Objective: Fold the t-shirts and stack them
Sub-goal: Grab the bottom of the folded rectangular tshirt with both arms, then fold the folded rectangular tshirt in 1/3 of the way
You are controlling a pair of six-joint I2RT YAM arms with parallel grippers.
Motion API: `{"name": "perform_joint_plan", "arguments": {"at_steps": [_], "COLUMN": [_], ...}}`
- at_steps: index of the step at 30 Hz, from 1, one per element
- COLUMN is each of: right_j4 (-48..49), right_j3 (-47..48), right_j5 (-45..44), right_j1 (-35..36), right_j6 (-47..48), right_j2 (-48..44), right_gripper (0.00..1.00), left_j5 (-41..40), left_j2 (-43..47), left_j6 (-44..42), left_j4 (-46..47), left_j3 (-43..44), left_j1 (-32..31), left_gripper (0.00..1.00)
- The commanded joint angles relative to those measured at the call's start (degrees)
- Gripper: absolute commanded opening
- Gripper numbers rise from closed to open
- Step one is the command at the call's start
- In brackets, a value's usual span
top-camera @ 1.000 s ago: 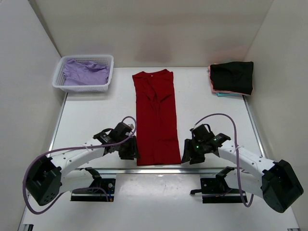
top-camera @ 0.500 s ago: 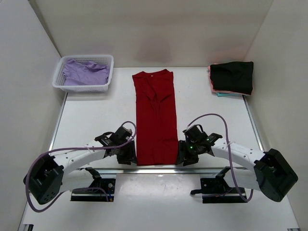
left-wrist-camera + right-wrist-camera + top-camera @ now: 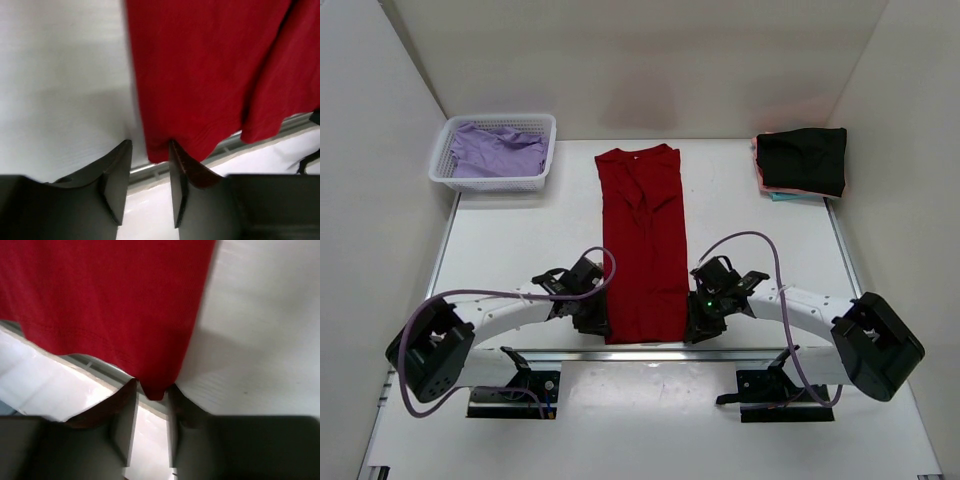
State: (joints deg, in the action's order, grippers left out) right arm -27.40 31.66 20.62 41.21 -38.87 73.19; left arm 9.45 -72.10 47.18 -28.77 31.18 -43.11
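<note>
The deep red t-shirt (image 3: pixel 642 240) lies as a long narrow strip down the middle of the table, collar far, hem near. My left gripper (image 3: pixel 600 320) is at the hem's near left corner. In the left wrist view its jaws (image 3: pixel 149 147) stand apart, the red cloth (image 3: pixel 200 75) just reaching between the fingertips. My right gripper (image 3: pixel 692 322) is at the near right corner. Its jaws (image 3: pixel 152 387) are narrower, with the red corner (image 3: pixel 155 390) poking between them and a gap still showing. A black t-shirt (image 3: pixel 802 160) tops a folded stack at the far right.
A white lattice basket (image 3: pixel 490 183) at the far left holds a lavender t-shirt (image 3: pixel 495 150). Pink (image 3: pixel 765 185) and teal (image 3: pixel 790 197) edges show under the black one. A metal rail (image 3: pixel 650 352) runs along the table's near edge. White walls stand on three sides.
The right gripper has moved inward and the left one down onto the red shirt's near hem corners. The right jaws have narrowed round the corner; the left ones have narrowed too.
</note>
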Motion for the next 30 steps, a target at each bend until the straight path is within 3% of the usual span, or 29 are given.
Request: {"name": "perform_joint_plan", "arguments": {"at_steps": [1, 3, 4, 6, 15, 21, 30], "right_j4": [0.8, -0.1, -0.6, -1.4, -5.7, -9.5, -16.2], "right_j3": [2.1, 2.5, 2.4, 2.5, 1.3, 3.8, 13.5], "right_j5": [-0.7, -0.6, -0.8, -0.4, 4.4, 8.6, 8.8], "right_j1": [-0.6, -1.2, -1.3, -1.3, -1.1, -2.1, -11.4], "right_j6": [2.5, 3.4, 4.0, 4.6, 7.8, 11.5, 22.2], "right_j2": [0.9, 1.2, 1.1, 0.8, -5.2, -6.0, 0.5], "right_gripper": [0.24, 0.06, 0.00, 0.01, 0.00, 0.00, 0.00], "left_j5": [-3.7, -3.5, -3.3, -3.4, -1.6, -0.3, 0.2], "left_j2": [-3.7, -4.5, -4.8, -4.4, 2.2, 1.9, -1.8], "left_j6": [-0.9, -0.4, -0.5, -0.4, 1.5, 2.3, -3.2], "left_j4": [1.8, 1.4, 1.5, 0.9, -3.4, -5.2, -9.0], "left_j3": [1.2, 1.5, 1.9, 1.9, 0.3, 4.2, 17.1], "left_j1": [-0.7, -0.8, -1.0, -0.9, -0.7, -1.2, 8.1], "left_gripper": [0.35, 0.15, 0.11, 0.00, 0.00, 0.00, 0.00]}}
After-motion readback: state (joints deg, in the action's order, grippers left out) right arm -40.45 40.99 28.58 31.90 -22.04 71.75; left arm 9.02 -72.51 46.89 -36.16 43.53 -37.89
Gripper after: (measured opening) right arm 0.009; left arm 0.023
